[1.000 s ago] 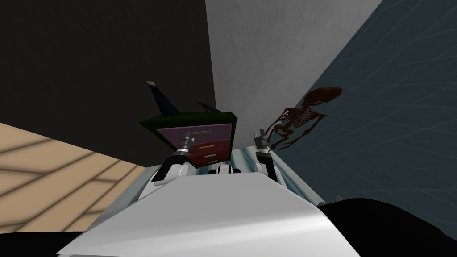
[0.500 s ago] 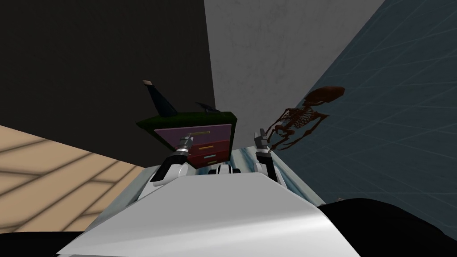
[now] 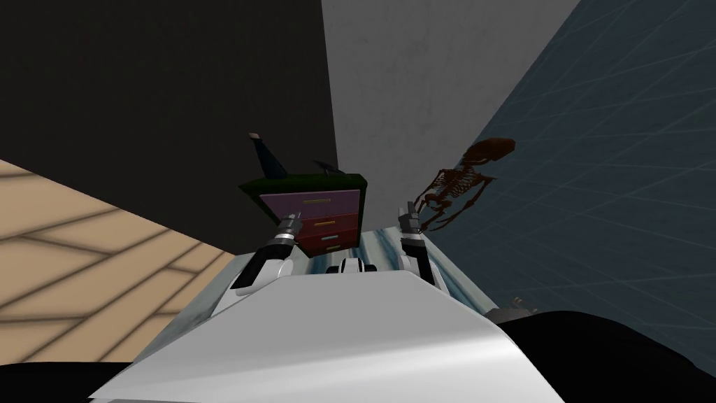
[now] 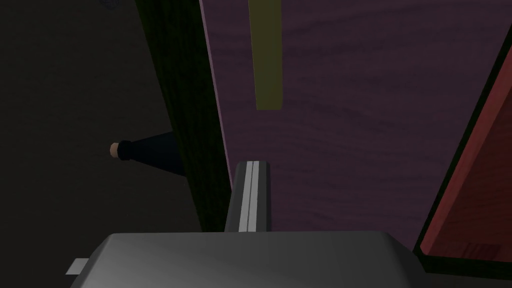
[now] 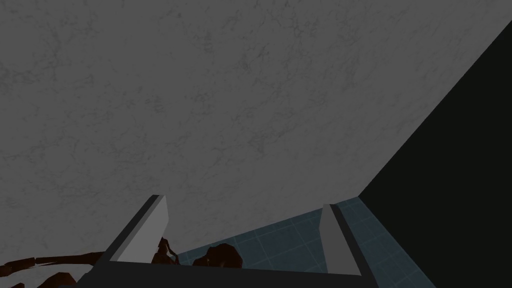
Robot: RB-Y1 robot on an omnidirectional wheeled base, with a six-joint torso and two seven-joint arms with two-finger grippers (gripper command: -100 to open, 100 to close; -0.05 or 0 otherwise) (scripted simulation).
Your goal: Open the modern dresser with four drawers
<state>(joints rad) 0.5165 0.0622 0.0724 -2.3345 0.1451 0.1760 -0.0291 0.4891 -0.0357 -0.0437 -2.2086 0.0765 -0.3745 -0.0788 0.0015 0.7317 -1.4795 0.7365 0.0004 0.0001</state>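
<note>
The dresser has a dark green frame, a purple top drawer and red drawers below, each with a bar handle. My left gripper is low in front of the top drawer, by its left edge. In the left wrist view its fingers are pressed together with nothing between them. They lie close to the purple drawer front, next to the green frame, with the olive handle further along past the tips. My right gripper is raised to the dresser's right, open and empty.
A dark cone-like object with a pale tip stands on the dresser top. A brown skeleton stands to the dresser's right by the blue gridded wall. A tan plank-patterned wall rises at the left. A pale streaked surface runs up to the dresser.
My left gripper's fingers have closed from wide open to fully shut, with nothing taken hold of. My head view has shifted a little. The right arm has stayed put.
</note>
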